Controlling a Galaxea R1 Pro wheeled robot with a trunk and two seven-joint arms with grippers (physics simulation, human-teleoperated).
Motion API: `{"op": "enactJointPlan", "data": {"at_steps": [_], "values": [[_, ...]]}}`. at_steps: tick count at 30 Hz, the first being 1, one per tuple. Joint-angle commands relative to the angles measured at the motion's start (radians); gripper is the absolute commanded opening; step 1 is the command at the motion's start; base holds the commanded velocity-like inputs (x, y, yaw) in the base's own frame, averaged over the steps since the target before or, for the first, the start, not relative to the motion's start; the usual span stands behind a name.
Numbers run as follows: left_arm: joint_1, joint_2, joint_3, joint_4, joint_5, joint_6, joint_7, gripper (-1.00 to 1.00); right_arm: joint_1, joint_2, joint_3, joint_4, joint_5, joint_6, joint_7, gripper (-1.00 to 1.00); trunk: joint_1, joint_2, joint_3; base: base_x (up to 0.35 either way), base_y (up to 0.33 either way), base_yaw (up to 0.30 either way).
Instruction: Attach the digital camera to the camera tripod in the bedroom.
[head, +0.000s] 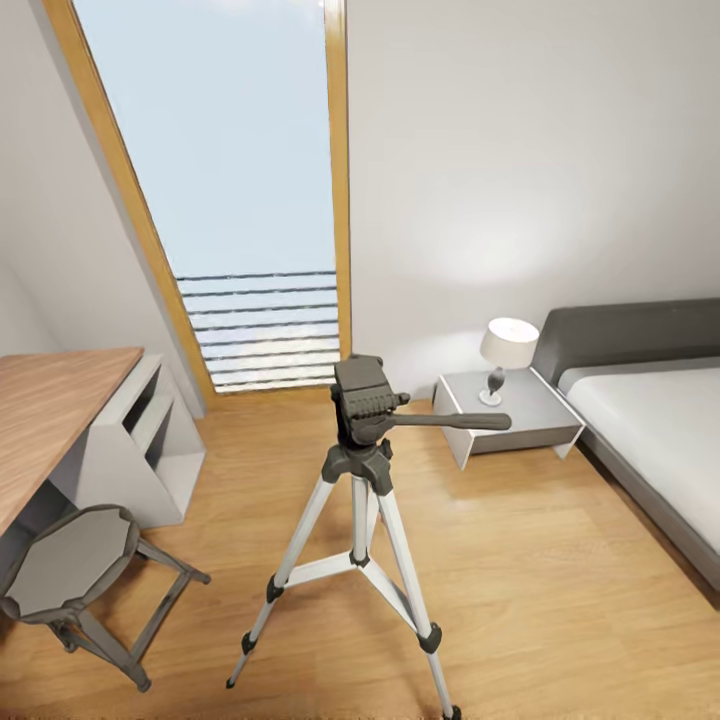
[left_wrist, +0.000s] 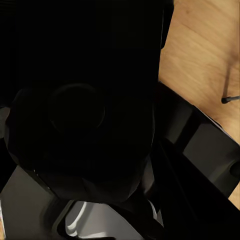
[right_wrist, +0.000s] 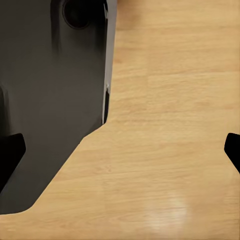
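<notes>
Bedroom floor (head: 560, 560): camera tripod (head: 362, 470) standing centrally

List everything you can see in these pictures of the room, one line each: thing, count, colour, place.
Tripod: one, silver legs, dark head, floor centre.
Stool: one, grey, beside desk.
Desk: one, wood top, at left.
Window: one, wood frame, back wall.
Bedside table: one, white, beside bed.
Lamp: one, white shade, on bedside table.
Bed: one, white, grey headboard, at right.
Right gripper: dark tips apart, over wood floor.
</notes>
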Motion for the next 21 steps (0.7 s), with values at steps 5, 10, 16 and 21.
{"op": "enactJointPlan", "data": {"at_steps": [5,10,16,21], "values": [[-0.001,0.001,-0.008,0.002,0.007,-0.003,-0.006,-1.0,-0.001,-0.001,-0.003,0.003,0.01,-0.005,-0.001,1.0,0.0,-0.002,-0.01,0.0,0.0,0.0],[-0.001,0.001,-0.008,0.002,0.007,-0.003,-0.006,-1.0,-0.001,-0.001,-0.003,0.003,0.01,-0.005,-0.001,1.0,0.0,-0.002,-0.018,0.0,0.0,0.0],[-0.001,0.002,-0.008,0.002,0.008,-0.003,-0.006,-1.0,-0.001,0.0,-0.003,0.003,0.01,-0.004,-0.001,1.0,0.0,-0.002,-0.028,0.0,0.0,0.0],[-0.001,0.003,-0.008,0.002,0.008,-0.003,-0.006,-1.0,-0.001,-0.001,-0.003,0.003,0.01,-0.004,-0.001,1.0,0.0,-0.002,-0.036,0.0,0.0,0.0]]}}
